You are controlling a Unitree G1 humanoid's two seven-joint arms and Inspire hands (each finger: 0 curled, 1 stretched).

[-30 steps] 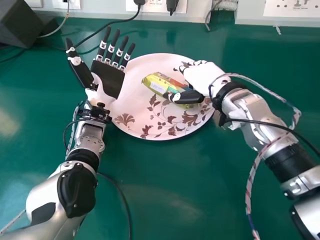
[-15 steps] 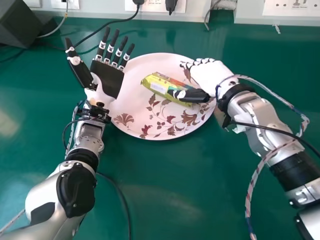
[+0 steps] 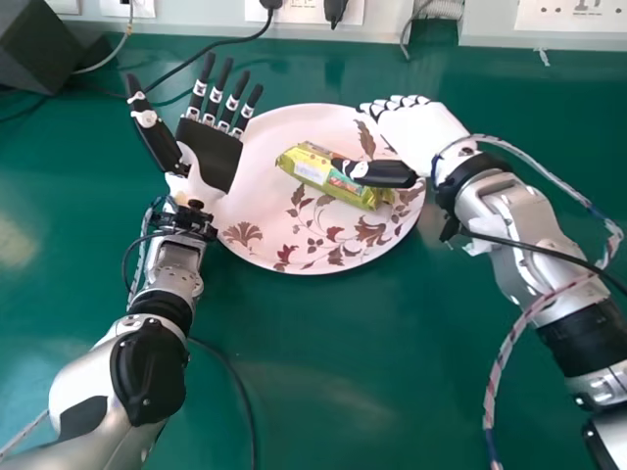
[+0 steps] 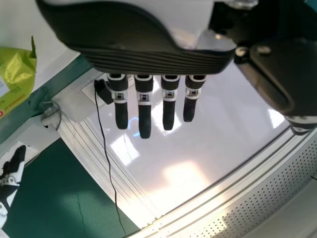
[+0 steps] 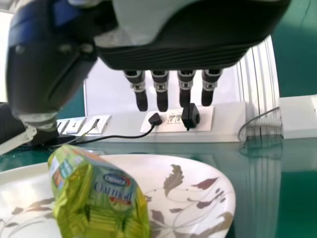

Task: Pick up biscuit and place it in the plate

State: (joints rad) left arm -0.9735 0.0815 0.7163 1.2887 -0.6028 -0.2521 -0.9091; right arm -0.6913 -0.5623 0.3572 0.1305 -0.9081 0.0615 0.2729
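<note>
The yellow-green biscuit packet [image 3: 323, 174] lies on the white plate [image 3: 265, 211] with brown leaf patterns. My right hand [image 3: 416, 132] is at the plate's right rim, fingers extended, its thumb reaching over the packet's right part; whether they touch I cannot tell. In the right wrist view my right hand [image 5: 185, 89] has straight fingers, with the packet [image 5: 99, 193] on the plate [image 5: 218, 186]. My left hand [image 3: 211, 152] stands open at the plate's left edge, palm up, holding nothing. In the left wrist view, my left hand [image 4: 144, 106] has straight fingers, and the packet [image 4: 17, 74] shows at the side.
A dark box [image 3: 44, 49] stands at the back left of the green table [image 3: 313, 392]. Black cables [image 3: 211, 49] run behind the left hand, and sockets [image 3: 304, 10] line the wall. Another cable [image 3: 240, 392] lies beside the left forearm.
My right hand has moved right and slightly up, away from the packet, and its fingers have come off the plate's upper right. More of the packet is uncovered. The left hand has stayed still.
</note>
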